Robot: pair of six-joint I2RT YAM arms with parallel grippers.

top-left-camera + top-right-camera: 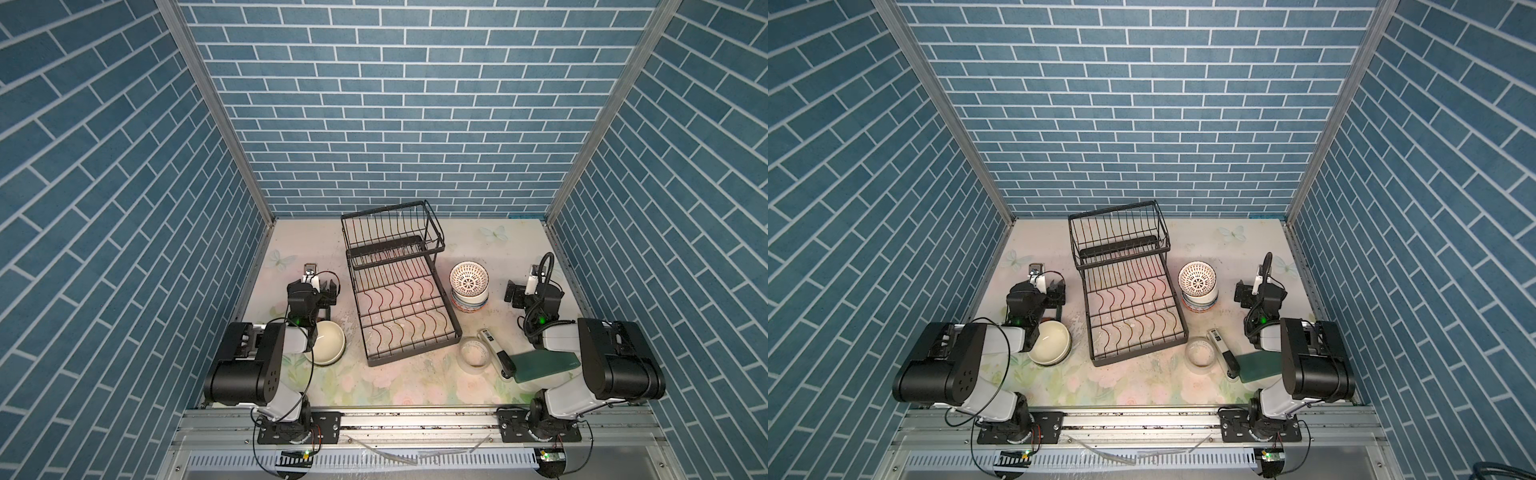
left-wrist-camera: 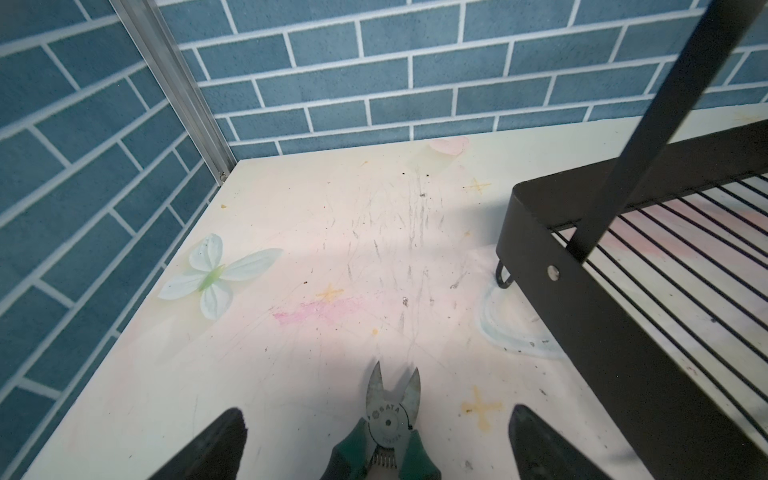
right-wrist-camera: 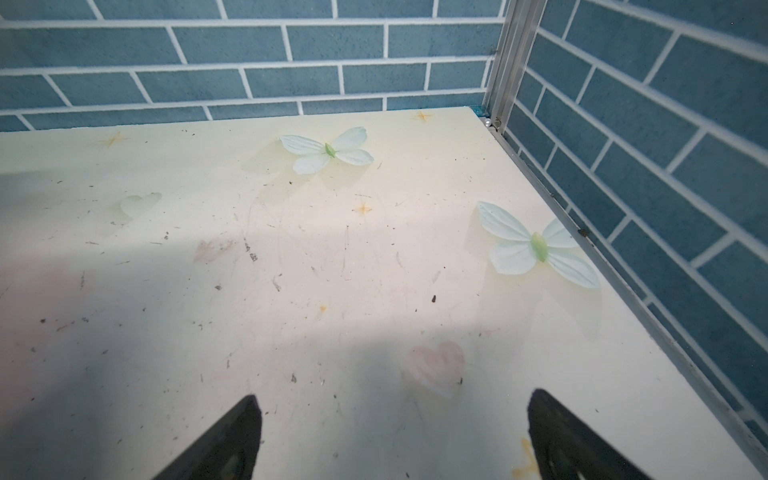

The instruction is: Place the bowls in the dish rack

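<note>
While neither arm is carrying anything, the left gripper (image 2: 376,417) is hovering low over the table with its jaws standing wide apart. A pair of green-handled flush cutters (image 2: 390,401) is lying on the tabletop between its fingers (image 2: 224,440), not gripped. The right gripper (image 3: 392,399) is likewise gaping wide and empty, pointing at bare floral tabletop (image 3: 291,270) near a far corner.

Inward from it, in a top view, a stack of bowls (image 1: 468,299) is sitting just beside the dish rack (image 1: 399,309), topped by a white lattice bowl (image 1: 468,279) with a dark pattern inside. A cream bowl (image 1: 330,343) is sitting on the rack's other side, partly under the left forearm.

The rack is holding nothing, so I am judging the loading as not yet begun; the step in hand is reaching for a first bowl. The next move is probably calling for the right gripper to swing toward the stack and straddle the lattice bowl's rim. It would then be pinching the rim and lifting the bowl clear before tilting it between the lower tray's curved dividers (image 1: 409,328).
</note>
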